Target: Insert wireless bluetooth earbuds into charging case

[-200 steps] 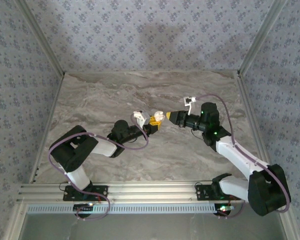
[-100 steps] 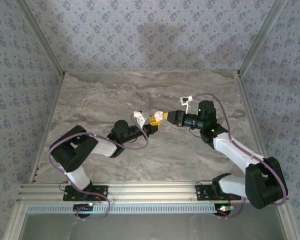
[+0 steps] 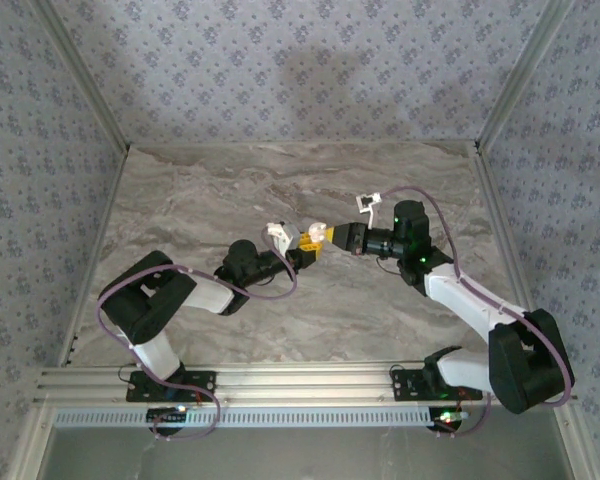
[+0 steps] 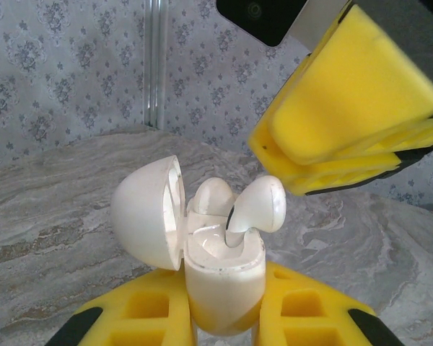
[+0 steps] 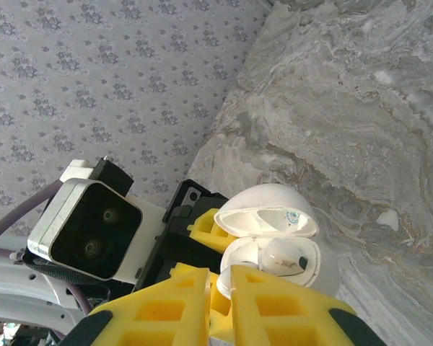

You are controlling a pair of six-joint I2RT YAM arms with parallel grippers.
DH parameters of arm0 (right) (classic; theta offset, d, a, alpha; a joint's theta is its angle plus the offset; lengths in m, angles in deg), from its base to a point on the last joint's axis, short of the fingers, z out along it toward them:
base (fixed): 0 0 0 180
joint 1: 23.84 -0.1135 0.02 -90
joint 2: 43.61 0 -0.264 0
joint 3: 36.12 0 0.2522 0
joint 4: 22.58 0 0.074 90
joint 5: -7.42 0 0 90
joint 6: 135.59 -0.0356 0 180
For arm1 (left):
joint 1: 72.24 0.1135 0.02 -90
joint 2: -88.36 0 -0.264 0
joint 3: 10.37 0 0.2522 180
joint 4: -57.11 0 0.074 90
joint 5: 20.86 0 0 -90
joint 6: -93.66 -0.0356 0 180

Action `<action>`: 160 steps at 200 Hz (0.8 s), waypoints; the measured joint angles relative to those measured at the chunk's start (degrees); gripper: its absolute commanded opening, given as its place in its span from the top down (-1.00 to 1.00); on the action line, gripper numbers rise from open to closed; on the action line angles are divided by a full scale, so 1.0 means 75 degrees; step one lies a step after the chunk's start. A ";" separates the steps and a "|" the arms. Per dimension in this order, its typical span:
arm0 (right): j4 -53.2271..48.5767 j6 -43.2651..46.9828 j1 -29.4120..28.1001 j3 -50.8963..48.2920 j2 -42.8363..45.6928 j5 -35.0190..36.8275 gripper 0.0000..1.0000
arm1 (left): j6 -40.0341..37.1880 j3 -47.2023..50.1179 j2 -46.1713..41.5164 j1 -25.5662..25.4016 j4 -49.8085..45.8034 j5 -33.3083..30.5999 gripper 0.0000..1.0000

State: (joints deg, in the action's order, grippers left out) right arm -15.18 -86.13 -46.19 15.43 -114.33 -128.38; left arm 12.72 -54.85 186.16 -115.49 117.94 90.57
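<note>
**A:** Look at the right tool. Moved in closer to the charging case over the last second, and squeezed partway shut.

**B:** Holding anything?

**A:** Hard to tell. Tips touching the top of one earbud, maybe pushing, maybe pinching.

**B:** And where to find that earbud?

**A:** Sticking half out of the charging case, leaning a bit. Right beside the other earbud, already tucked in deep. See the lid too, flipped open to the side.

**B:** And the left tool?

**A:** Clamped tight on the charging case, holding it up above the bench.

**B:** Meaning what for the job?

**A:** Nearly done, probably. Just needs a little push down, then closing the lid.
</note>
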 measured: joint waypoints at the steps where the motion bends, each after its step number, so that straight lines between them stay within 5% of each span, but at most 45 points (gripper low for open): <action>1: 0.0000 0.0000 -0.0003 0.0000 0.0000 -0.0003 0.67 | 0.0000 0.0000 0.0000 0.0000 0.0000 0.0000 0.68; 160: -0.0061 0.0149 -0.0312 0.0306 -0.0245 -0.0067 0.68 | 0.0000 0.0000 0.0000 0.0000 -0.0041 0.0003 0.68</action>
State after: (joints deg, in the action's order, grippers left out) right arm -15.63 -85.01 -48.52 17.72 -116.16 -128.88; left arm 12.72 -54.85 186.16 -115.49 117.63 90.59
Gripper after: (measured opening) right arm 0.158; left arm 0.195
